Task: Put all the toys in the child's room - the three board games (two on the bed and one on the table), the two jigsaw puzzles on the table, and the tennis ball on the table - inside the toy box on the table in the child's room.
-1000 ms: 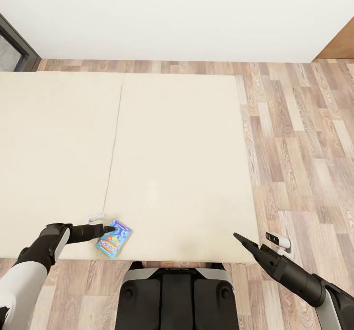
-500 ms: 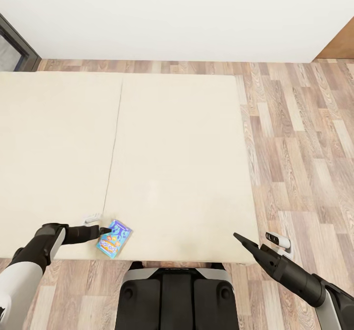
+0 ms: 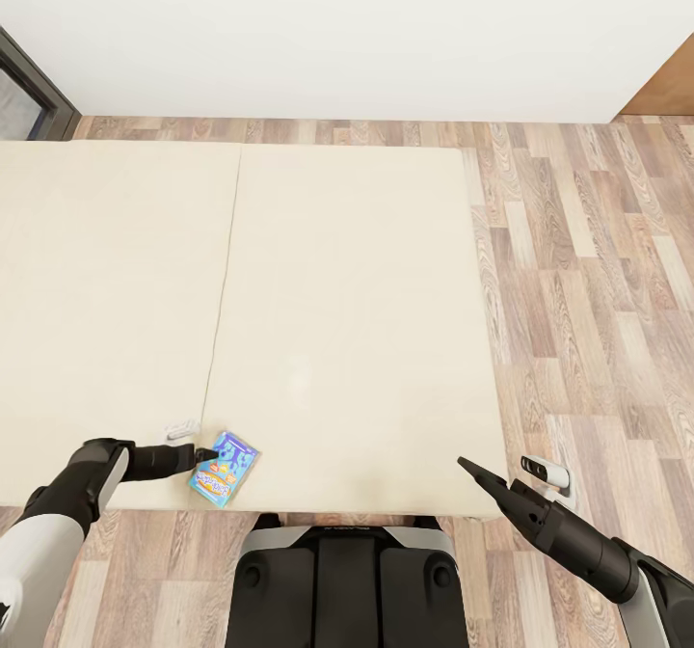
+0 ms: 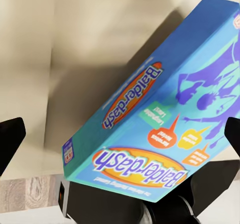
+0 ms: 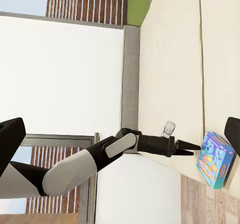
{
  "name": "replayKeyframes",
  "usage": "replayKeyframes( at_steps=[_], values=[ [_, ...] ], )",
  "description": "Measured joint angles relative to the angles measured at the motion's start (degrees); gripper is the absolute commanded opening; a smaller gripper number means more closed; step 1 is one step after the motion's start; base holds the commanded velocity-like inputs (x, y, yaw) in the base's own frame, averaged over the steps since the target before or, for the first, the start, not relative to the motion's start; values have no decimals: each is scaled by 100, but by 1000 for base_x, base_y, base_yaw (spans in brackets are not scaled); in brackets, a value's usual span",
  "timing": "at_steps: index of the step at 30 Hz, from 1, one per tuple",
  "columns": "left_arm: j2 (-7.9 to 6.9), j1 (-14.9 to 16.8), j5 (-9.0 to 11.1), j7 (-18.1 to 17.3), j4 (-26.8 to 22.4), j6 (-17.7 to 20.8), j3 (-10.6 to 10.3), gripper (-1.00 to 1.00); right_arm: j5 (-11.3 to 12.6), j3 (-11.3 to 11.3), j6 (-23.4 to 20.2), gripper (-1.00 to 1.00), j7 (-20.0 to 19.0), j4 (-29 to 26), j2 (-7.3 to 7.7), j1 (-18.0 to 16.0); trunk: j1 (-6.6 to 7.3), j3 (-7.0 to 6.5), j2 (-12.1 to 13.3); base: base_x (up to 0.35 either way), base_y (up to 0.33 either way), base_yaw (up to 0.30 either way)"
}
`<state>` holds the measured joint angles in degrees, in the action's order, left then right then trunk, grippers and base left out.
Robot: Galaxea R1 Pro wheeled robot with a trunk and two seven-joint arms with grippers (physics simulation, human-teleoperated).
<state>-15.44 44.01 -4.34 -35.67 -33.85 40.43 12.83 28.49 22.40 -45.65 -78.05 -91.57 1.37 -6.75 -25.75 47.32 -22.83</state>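
A blue board game (image 3: 225, 469) lettered Balderdash lies on the beige bed (image 3: 347, 320), close to its front edge. My left gripper (image 3: 210, 455) is at the box's left side, open, with its dark fingertips (image 4: 10, 136) spread wide and the box (image 4: 165, 119) close in front of them. The right wrist view looks across the bed at this arm and the box (image 5: 216, 159). My right gripper (image 3: 470, 468) hangs open and empty over the bed's front right corner. The table, the toy box, the puzzles and the tennis ball are out of view.
Wood floor (image 3: 588, 272) runs to the right of the bed and in a strip behind it, up to a white wall (image 3: 347, 31). A dark door frame (image 3: 34, 89) stands at the far left. My base (image 3: 347, 580) is against the bed's front edge.
My left gripper has drawn back a little to the left, away from the blue box. The box and my right arm have hardly moved.
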Motion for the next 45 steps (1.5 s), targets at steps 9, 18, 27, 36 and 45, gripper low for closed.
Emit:
replayKeyframes(
  at_steps=[9,18,27,36,45],
  values=[
    [16,0,-16,4,28,9,-26,100,0,0,0,100,-1,0,2,0,0,0,0,0,0,0],
    [34,-5,-36,15,168,10,-40,100,0,0,0,100,-2,0,0,0,0,0,0,0,0,0],
    [44,-8,-47,27,458,1,-39,100,0,0,0,100,-2,0,0,0,0,0,0,0,0,0],
    [53,-8,-50,27,551,2,-43,100,0,0,0,100,-2,0,2,0,0,0,0,0,0,0],
    [57,-8,-50,26,588,1,-49,100,0,0,0,100,-2,0,1,0,0,0,0,0,0,0]
  ],
)
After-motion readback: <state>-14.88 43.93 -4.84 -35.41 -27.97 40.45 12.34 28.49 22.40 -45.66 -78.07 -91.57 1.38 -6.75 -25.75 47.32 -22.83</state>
